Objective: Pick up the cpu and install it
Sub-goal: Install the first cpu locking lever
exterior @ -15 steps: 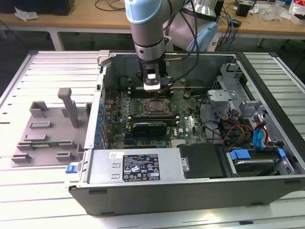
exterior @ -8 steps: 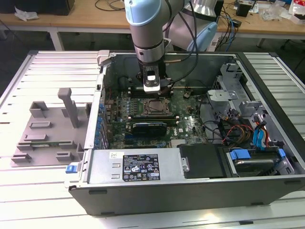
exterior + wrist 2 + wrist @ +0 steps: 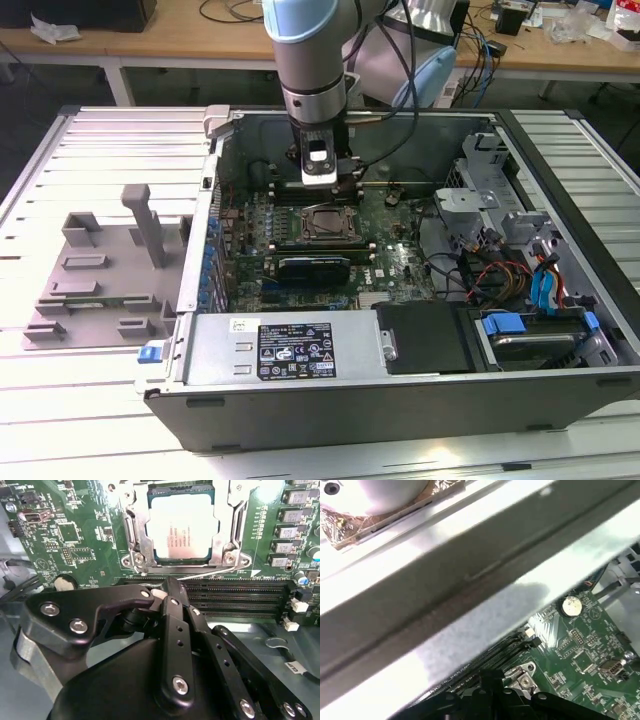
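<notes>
One job looks nearly finished: the cpu already sits in the socket mid-motherboard, its frame unlatched, while my claw, pinched together and empty, hovers beside it.

Robotics or electronics lab. Opened computer case lies on a slatted aluminium worktable, motherboard exposed, robot arm over it at 12 o'clock. Wooden bench behind holds tangled cables. Grey fixture tray at 9 o'clock.
</notes>
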You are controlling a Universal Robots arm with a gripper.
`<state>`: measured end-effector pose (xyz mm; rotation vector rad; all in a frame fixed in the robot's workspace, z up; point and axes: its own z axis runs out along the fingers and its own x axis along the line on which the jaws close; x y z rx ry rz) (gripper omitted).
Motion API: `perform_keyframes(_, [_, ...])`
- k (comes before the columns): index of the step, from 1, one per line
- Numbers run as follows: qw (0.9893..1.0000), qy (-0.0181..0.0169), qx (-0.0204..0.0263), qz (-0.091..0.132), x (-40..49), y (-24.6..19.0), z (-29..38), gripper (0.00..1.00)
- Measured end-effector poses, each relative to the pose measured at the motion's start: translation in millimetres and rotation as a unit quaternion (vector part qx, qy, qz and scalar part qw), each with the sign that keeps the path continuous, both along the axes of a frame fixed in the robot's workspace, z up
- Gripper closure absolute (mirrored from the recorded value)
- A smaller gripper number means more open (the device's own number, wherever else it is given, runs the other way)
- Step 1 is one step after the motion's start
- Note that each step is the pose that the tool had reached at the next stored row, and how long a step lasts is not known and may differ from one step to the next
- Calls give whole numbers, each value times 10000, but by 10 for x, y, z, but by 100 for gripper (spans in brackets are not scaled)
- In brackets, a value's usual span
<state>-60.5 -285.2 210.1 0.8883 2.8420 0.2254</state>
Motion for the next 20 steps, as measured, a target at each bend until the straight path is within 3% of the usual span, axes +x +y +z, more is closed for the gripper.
perform_keyframes(4, [10000, -1, -1, 0, -6, 42, 1, 89])
perform_keyframes(20, [10000, -5, -86, -19, 21, 42, -87, 89])
